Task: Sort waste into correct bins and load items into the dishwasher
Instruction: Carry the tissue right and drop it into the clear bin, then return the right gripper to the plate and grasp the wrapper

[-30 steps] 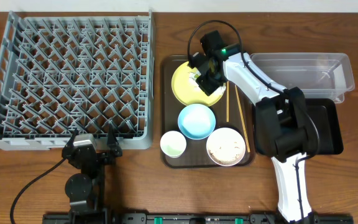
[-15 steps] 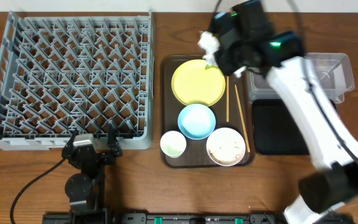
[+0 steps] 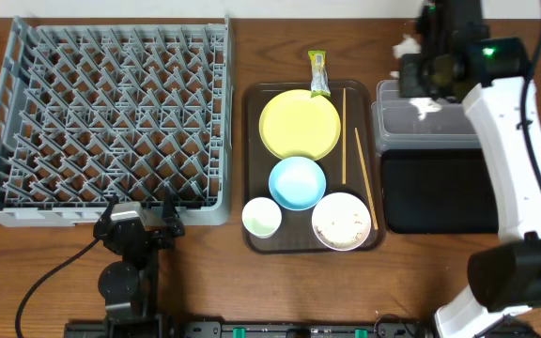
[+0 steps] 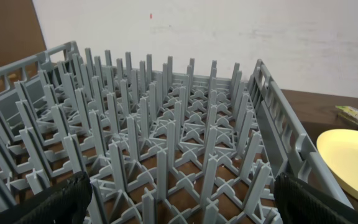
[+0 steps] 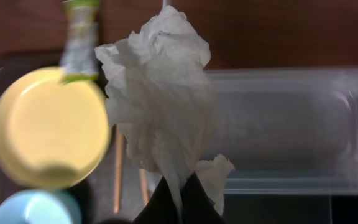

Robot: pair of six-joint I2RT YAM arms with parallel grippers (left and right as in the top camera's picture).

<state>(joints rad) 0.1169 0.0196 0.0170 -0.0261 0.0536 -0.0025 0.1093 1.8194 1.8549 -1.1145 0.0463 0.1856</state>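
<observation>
My right gripper [image 3: 417, 54] is shut on the crumpled white tissue [image 3: 406, 45] [image 5: 160, 93], held above the far left end of the clear container [image 3: 440, 120] [image 5: 284, 124]. The black tray [image 3: 440, 192] lies just in front of that container. A green-and-yellow wrapper [image 3: 319, 73] rests at the far rim of the yellow plate [image 3: 299, 125]. A blue bowl [image 3: 297, 182], a small white cup [image 3: 261, 218], a white bowl holding rice [image 3: 341, 222] and two chopsticks [image 3: 345, 131] share the brown tray [image 3: 250, 103]. My left gripper [image 3: 139, 222] [image 4: 179, 211] is open at the near edge of the grey dish rack [image 3: 101, 122] [image 4: 166, 124].
My right arm [image 3: 515, 160] arches over the container and the black tray. A black cable [image 3: 50, 277] trails from the left arm's base across the front left of the table.
The right gripper has lifted the tissue off the yellow plate and carried it right, from over the brown tray to over the clear container. The wrapper now lies uncovered. The left arm has stayed still.
</observation>
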